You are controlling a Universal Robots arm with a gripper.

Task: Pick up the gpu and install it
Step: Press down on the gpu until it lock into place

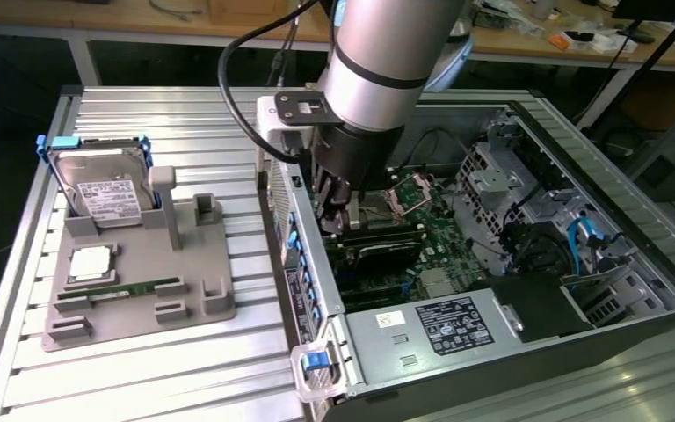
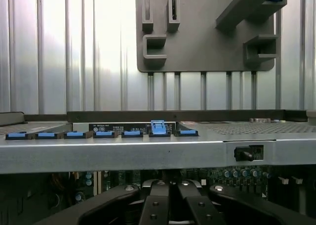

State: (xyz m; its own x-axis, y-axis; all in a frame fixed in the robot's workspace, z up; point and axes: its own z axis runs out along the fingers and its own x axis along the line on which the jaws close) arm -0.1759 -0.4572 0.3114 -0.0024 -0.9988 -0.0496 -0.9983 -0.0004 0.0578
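The gripper [image 1: 335, 211] is hanging inside the case [image 1: 619, 264] at frame centre, just above the gpu [image 1: 375, 250], a dark card over the motherboard. Whether it is gripping cannot be told.

Arm [image 1: 367, 79] reaches down into open computer case [image 1: 619, 220], close against rear wall [image 1: 296, 255] with blue slot clips [image 2: 158, 128]. Drive cage [image 1: 502, 176] and power supply [image 1: 455, 321] bound the motherboard [image 1: 431, 237] opening. Table [image 1: 197, 369] beside gray fixture [image 1: 138, 290] lies open.

End effector [image 1: 340, 207] fingertips hidden inside case [image 1: 619, 264]
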